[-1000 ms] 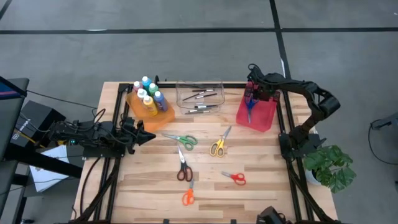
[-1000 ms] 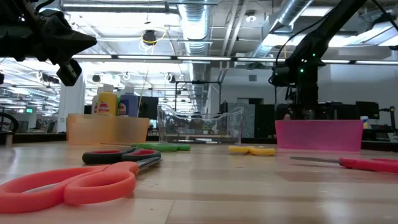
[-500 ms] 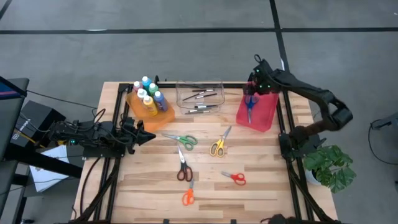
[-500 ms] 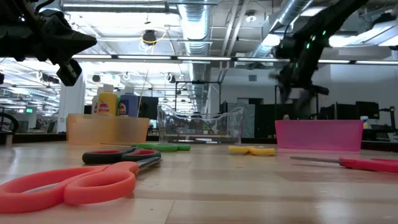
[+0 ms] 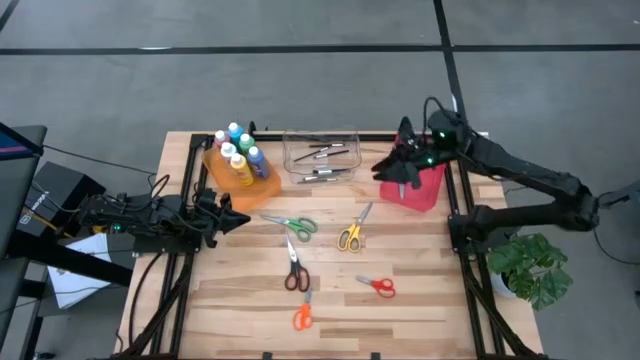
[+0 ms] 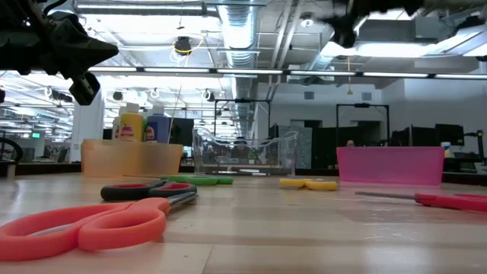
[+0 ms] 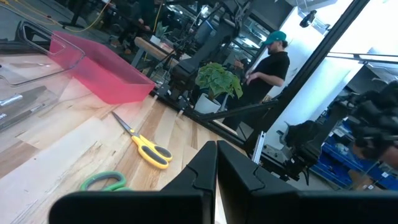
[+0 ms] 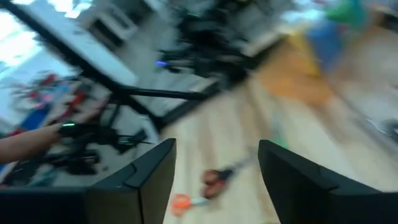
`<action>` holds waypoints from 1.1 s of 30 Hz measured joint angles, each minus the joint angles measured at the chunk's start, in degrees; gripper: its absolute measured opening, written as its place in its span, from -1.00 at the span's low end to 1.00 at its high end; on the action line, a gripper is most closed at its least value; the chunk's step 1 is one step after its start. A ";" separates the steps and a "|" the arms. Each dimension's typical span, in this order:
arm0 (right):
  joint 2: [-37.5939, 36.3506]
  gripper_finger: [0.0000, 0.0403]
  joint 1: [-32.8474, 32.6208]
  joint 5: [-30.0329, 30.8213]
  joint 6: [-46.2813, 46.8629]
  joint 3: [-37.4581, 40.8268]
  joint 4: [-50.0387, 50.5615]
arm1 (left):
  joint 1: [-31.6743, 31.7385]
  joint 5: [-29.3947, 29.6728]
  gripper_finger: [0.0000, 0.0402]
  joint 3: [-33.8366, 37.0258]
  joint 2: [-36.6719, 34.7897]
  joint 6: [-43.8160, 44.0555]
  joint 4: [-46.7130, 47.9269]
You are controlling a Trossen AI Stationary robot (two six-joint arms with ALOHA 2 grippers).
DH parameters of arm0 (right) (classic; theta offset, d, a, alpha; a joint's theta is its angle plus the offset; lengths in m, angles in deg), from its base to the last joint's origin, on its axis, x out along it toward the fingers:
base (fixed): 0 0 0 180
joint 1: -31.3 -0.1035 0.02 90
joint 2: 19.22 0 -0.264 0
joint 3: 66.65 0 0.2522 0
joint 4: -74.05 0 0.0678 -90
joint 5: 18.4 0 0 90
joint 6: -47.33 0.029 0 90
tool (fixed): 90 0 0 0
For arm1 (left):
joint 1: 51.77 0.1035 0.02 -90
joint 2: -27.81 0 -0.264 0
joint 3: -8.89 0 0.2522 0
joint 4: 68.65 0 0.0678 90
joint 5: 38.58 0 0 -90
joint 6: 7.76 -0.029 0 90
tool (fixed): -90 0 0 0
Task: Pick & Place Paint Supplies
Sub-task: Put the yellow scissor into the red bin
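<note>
Five scissors lie flat on the wooden table: green (image 5: 292, 225), yellow (image 5: 350, 235), dark-handled (image 5: 295, 272), red (image 5: 378, 286) and orange (image 5: 302, 315). Paint bottles (image 5: 237, 152) stand in the orange bin (image 5: 262, 186). Brushes (image 5: 322, 158) lie in the clear bin (image 5: 350, 135). My right gripper (image 5: 396, 166) hovers open and empty above the left rim of the red bin (image 5: 420, 190); it shows high up in the low view (image 6: 346, 19). My left gripper (image 5: 236, 218) waits shut at the table's left edge, touching nothing.
The three bins stand in a row along the table's far edge. A potted plant (image 5: 535, 265) sits beyond the right edge. In the left wrist view a person (image 7: 267, 62) stands in the room behind the table. Bare wood lies near the front edge.
My right gripper has risen from the red bin's far side and swung toward the table's left and near side, now over the bin's left rim. Its arm has stretched out lower across the right edge. The scissors on the table have not moved.
</note>
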 joint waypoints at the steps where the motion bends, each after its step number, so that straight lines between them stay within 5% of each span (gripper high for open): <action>1: -0.40 0.12 -1.82 0.04 1.38 0.00 -1.74 | 0.00 0.00 -0.97 0.00 0.00 -0.02 0.00; 11: 0.51 0.13 -18.65 0.24 9.82 0.00 -20.32 | 0.00 0.01 -0.97 0.00 0.00 -0.01 0.00; 22: 7.78 0.13 -32.92 0.29 16.98 0.00 -53.30 | -0.01 0.01 -0.97 0.00 0.00 -0.01 0.01; 33: 12.63 0.13 -42.49 12.90 20.04 0.02 -21.59 | -0.01 0.00 -0.97 0.00 0.00 0.00 0.00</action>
